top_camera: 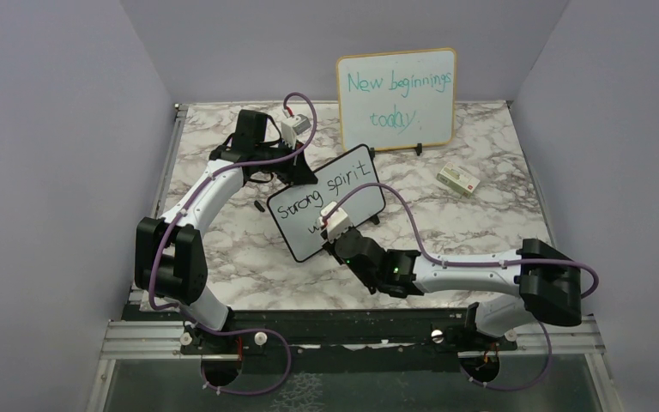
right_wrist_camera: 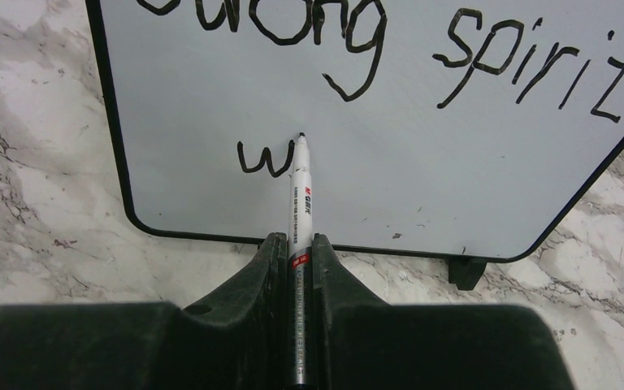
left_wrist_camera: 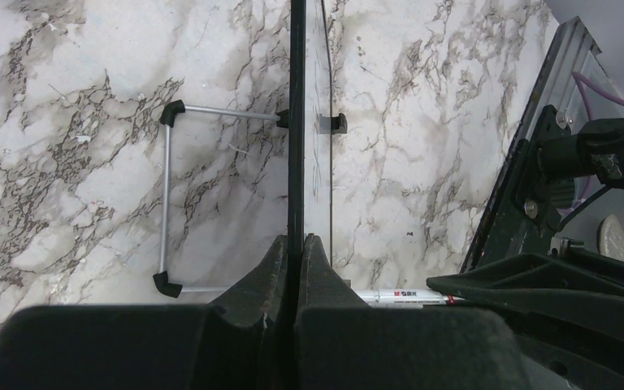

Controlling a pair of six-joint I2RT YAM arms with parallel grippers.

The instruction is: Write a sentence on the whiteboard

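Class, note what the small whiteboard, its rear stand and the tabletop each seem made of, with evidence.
The whiteboard has a smooth white face holding marker ink, likely coated board or plastic; its thin black frame looks plastic. The stand is a thin silvery rod, seemingly metal, with black corner caps. The tabletop is marble-patterned; stone or printed laminate, I cannot tell.

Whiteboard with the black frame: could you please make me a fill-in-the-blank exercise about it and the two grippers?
1. The right gripper is shut on a white ____.
2. The top line on the small whiteboard reads "Strong ____".
3. Below that line, only the letter ____ is written.
4. The left gripper is shut on the whiteboard's thin frame, whose colour is ____.

Missing words: marker; spirit; w; black.
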